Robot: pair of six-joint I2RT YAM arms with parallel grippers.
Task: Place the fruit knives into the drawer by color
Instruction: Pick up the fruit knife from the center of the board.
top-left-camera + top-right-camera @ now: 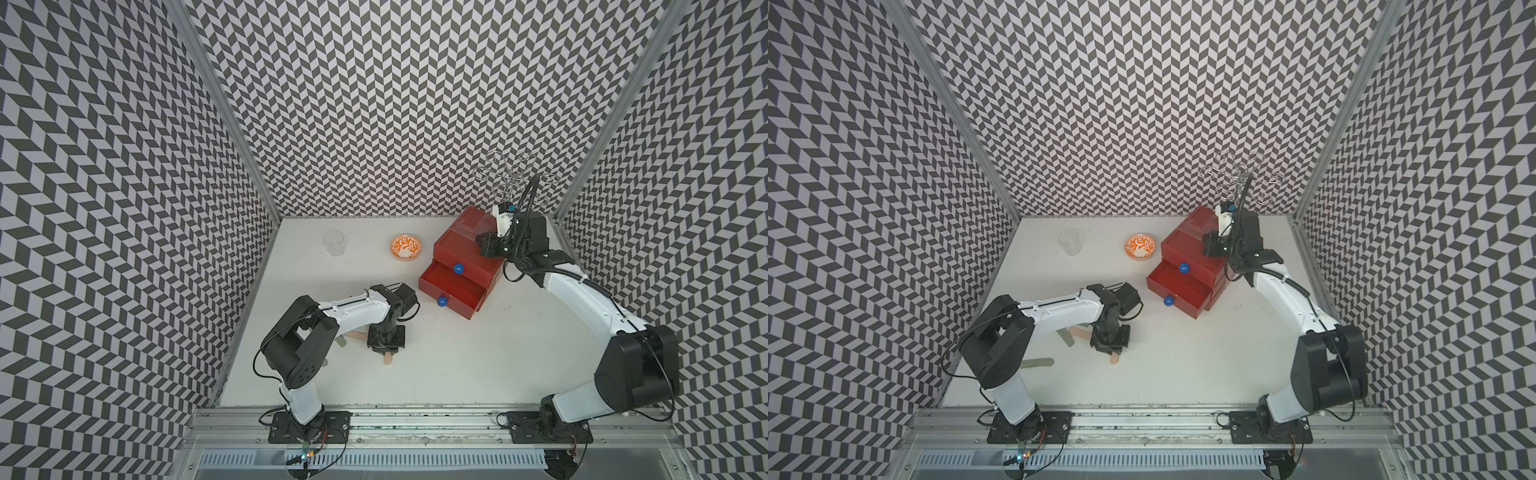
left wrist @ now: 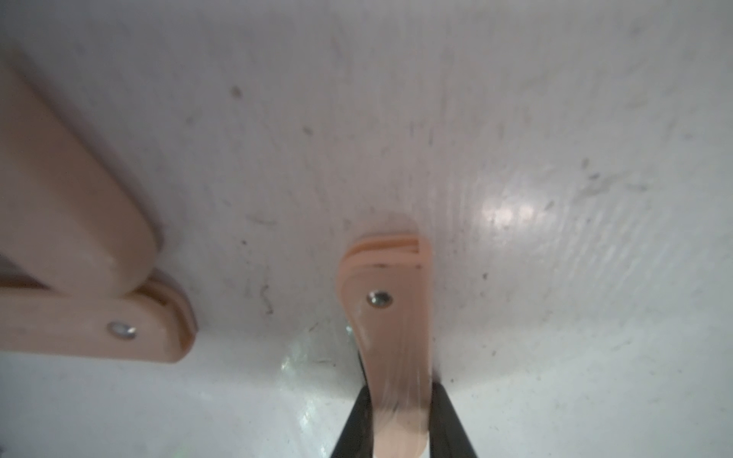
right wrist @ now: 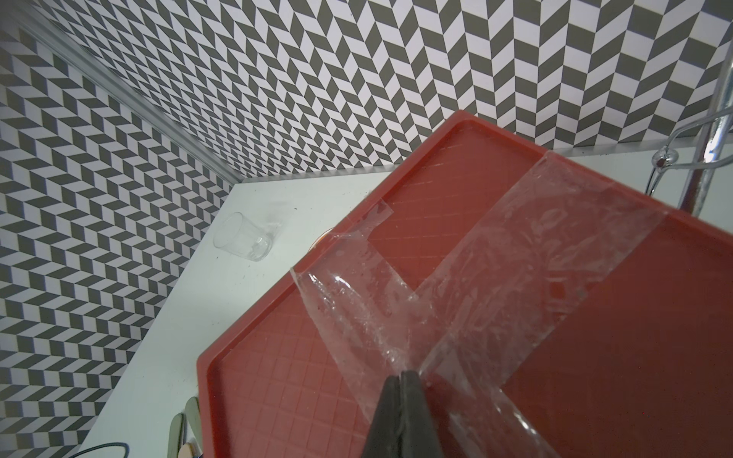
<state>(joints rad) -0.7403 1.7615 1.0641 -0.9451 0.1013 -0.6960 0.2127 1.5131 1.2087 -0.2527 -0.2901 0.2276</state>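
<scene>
Left wrist view: my left gripper has its jaws narrow on a peach knife. It grips the knife by the two long edges, and the end with the small metal rivet sticks out past the fingers over the white table. I cannot tell if the knife is lifted off the table. Two more peach knives lie just beside it, one crossing over the end of the other.

In both top views this gripper points straight down at the near left part of the table. A grey-green knife lies to its left, and a second grey-green knife lies nearer, partly under the arm.

Farther and to the right stands the red chest, with one lower drawer pulled out. My right gripper is fully closed and holds nothing, with its tips at the taped top of the chest.

Left of the chest, at the far side, are an orange-patterned bowl and a clear glass.
</scene>
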